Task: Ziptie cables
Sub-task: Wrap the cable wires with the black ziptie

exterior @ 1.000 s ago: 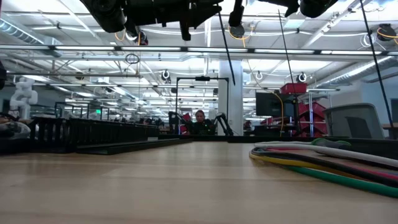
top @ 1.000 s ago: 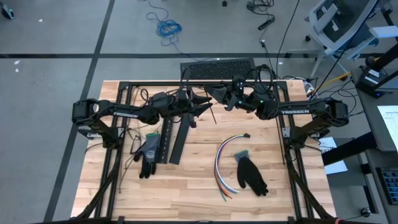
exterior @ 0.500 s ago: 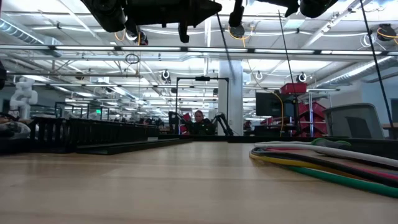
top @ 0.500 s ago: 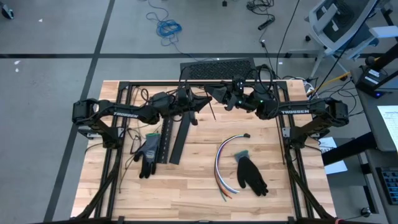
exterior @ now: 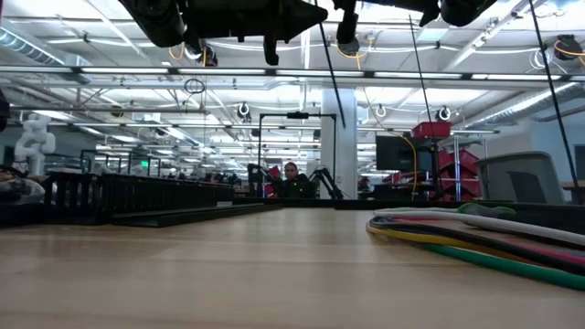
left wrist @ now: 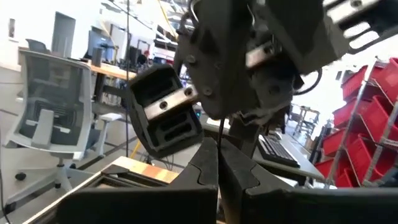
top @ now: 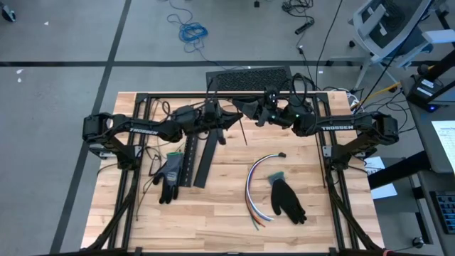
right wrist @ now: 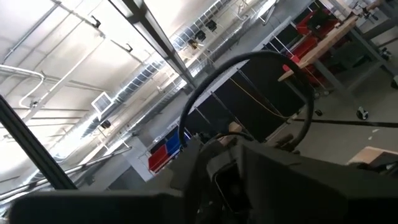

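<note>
Left claw (top: 237, 118) newly pinched on thin black strand (top: 242, 131); "TROSSEN" on arms.

Your two dark arms, seen from above
You see white TROSSEN lettering along each forearm, black cables looping over both wrists, and black wedge-shaped fingers (left wrist: 211, 168)

I see a pale, blond wood-plank worktop (top: 227, 213) framed in black, two dark grey gloves (top: 288, 199), black slotted strips (top: 196, 160), and the cables (top: 254, 188) striped white, grey, orange, blue and green, over a grey floor (top: 64, 107).
</note>
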{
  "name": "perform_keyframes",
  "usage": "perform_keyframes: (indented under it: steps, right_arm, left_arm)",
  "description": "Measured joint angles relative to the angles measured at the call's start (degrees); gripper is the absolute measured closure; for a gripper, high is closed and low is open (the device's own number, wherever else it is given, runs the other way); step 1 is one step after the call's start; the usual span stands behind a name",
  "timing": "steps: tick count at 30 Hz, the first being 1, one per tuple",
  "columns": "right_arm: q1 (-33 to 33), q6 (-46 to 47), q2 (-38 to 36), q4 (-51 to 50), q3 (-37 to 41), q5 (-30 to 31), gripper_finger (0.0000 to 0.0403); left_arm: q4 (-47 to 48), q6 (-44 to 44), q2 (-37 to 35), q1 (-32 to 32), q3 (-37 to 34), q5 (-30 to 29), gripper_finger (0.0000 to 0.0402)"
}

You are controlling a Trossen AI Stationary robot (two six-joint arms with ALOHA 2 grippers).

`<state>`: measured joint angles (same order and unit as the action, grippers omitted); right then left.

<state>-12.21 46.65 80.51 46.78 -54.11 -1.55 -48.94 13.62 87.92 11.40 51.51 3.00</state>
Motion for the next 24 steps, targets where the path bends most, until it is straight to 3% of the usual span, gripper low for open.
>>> perform_keyframes:
  steps: [7, 15, 19, 24]
  right_arm:
    - [-3.0, 0.3, -0.5, 0.0, 0.0, -5.5, 0.0218]
    - [-9.1, -4.6, -5.0, -7.2, 0.0, -16.3, 0.0214]
    - [-12.9, -8.6, -8.1, -15.0, 0.0, -21.7, 0.0215]
    - [-14.2, -8.4, -6.9, -14.3, 0.0, -33.4, 0.0215]
  left_arm:
    - [4.0, 1.9, 0.0, 0.0, 0.0, 6.3, 0.0401]
    - [10.8, 5.6, -4.3, 0.9, -0.3, 18.1, 0.0401]
    - [12.2, 8.6, -8.5, 2.2, -0.5, 30.2, 0.0401]
    - [-1.7, 27.1, -7.9, 3.1, -0.4, 45.6, 0.0401]
